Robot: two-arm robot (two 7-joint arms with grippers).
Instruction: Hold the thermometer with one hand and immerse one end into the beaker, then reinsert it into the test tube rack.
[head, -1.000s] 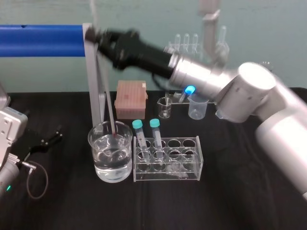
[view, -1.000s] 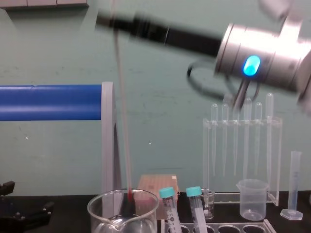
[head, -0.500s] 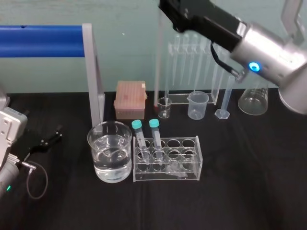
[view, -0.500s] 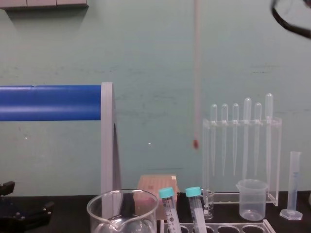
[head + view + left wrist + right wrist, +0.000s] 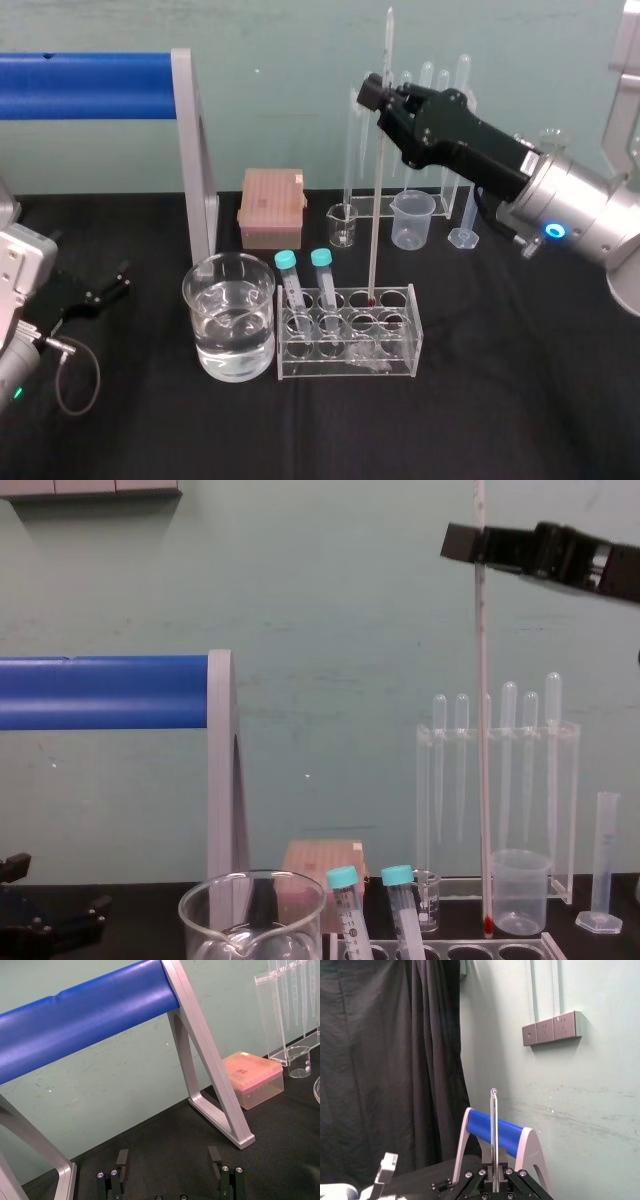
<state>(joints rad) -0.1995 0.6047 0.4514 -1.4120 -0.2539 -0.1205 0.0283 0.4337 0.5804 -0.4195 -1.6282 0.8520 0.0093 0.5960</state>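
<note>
My right gripper [image 5: 382, 98] is shut on the upper part of the thermometer [image 5: 376, 200], a long thin glass rod hanging almost upright. Its red tip sits at a hole in the far row of the test tube rack [image 5: 345, 368], right of two teal-capped tubes [image 5: 322, 280]. In the chest view the thermometer [image 5: 482, 730] drops from the right gripper [image 5: 478, 545] to just above the rack [image 5: 520, 948]. The right wrist view shows the rod [image 5: 493, 1125] clamped in the jaws. The beaker [image 5: 190, 300], holding water, stands left of the rack. My left gripper [image 5: 168, 1160] rests open at the table's left.
A blue bar on a grey frame [image 5: 195, 150] rises behind the beaker. A pink tip box [image 5: 272, 205], a small glass beaker [image 5: 343, 225], a plastic beaker [image 5: 412, 218], a graduated cylinder [image 5: 465, 215] and a pipette stand [image 5: 500, 780] line the back.
The thermometer was in the beaker a second ago. The right gripper lifted it out, carried it right and lowered it to the rack. The left arm has not moved.
</note>
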